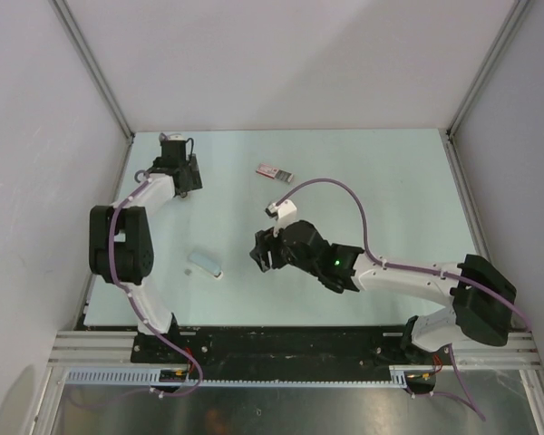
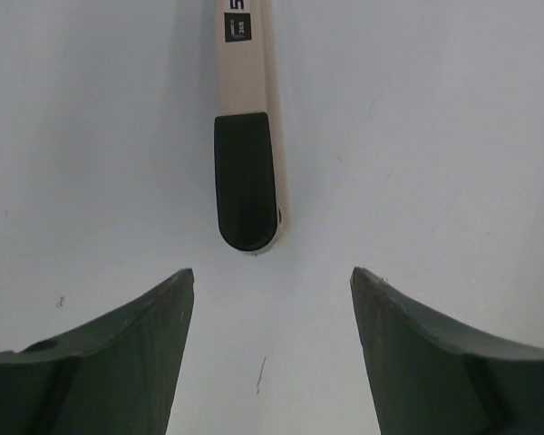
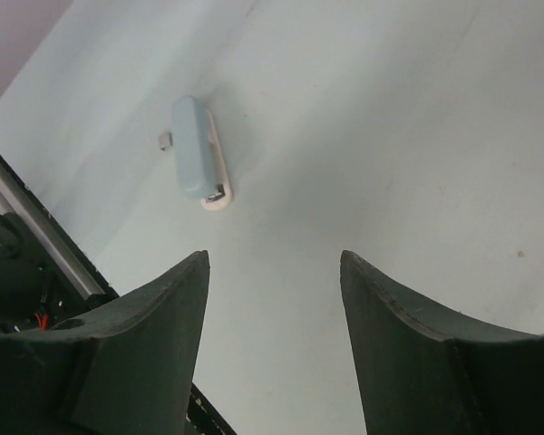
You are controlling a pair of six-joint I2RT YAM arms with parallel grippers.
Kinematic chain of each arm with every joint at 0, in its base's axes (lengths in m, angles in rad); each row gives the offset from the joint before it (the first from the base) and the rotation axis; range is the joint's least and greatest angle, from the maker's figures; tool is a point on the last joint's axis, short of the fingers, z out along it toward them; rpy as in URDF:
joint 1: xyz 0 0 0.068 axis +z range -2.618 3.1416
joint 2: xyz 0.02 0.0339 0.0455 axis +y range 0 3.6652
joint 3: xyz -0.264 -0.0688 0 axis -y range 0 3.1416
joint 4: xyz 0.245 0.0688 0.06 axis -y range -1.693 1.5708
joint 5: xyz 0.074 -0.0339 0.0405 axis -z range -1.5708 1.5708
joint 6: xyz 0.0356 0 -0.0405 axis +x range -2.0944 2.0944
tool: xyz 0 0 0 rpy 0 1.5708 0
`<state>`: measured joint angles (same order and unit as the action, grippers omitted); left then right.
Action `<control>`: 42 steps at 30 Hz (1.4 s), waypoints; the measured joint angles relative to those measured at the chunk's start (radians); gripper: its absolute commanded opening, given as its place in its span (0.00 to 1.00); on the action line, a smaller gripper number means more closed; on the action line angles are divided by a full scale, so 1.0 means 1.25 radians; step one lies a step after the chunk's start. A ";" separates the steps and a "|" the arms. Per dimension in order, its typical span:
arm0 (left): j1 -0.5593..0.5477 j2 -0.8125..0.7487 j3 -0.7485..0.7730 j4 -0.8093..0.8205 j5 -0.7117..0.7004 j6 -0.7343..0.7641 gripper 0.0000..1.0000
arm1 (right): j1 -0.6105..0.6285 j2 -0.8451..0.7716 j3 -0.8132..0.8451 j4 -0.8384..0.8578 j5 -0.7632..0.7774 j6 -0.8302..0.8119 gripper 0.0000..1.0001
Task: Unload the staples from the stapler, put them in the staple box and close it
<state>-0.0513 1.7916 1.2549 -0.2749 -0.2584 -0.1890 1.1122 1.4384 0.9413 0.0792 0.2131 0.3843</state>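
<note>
On the worktop (image 1: pixel 390 181), lying flat beside the left arm: pale-blue stapler (image 3: pixel 198 152), ahead of the right claw (image 3: pixel 274 272), spread wide, empty. Even wider, gripping nothing: left claw (image 2: pixel 272 290), near a black-tipped beige stick (image 2: pixel 245 181). Farther back, apart: pink-and-white block (image 1: pixel 275 172).

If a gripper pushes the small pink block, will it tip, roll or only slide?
The pink block lies flat and low, so it will probably slide, not roll or tip. It looks smaller than the right gripper, so it is likely light and easily knocked askew.
</note>
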 measured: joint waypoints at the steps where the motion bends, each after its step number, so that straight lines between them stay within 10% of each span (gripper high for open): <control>1: 0.001 0.013 0.011 0.000 -0.001 -0.006 0.75 | -0.003 -0.006 -0.009 0.000 0.002 0.001 0.63; 14: 0.035 0.153 0.153 -0.022 -0.001 -0.041 0.65 | -0.040 -0.059 -0.121 0.045 0.006 0.026 0.54; 27: 0.037 0.223 0.198 -0.035 0.006 -0.038 0.10 | -0.071 -0.086 -0.159 0.065 -0.001 0.027 0.31; 42: -0.020 0.070 0.006 -0.027 0.061 -0.028 0.08 | -0.099 -0.114 -0.170 0.056 0.000 0.002 0.29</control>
<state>-0.0765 1.8793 1.2629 -0.3092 -0.1822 -0.2237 0.9878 1.2953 0.7284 0.1497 0.2127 0.3862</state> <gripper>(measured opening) 0.350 0.294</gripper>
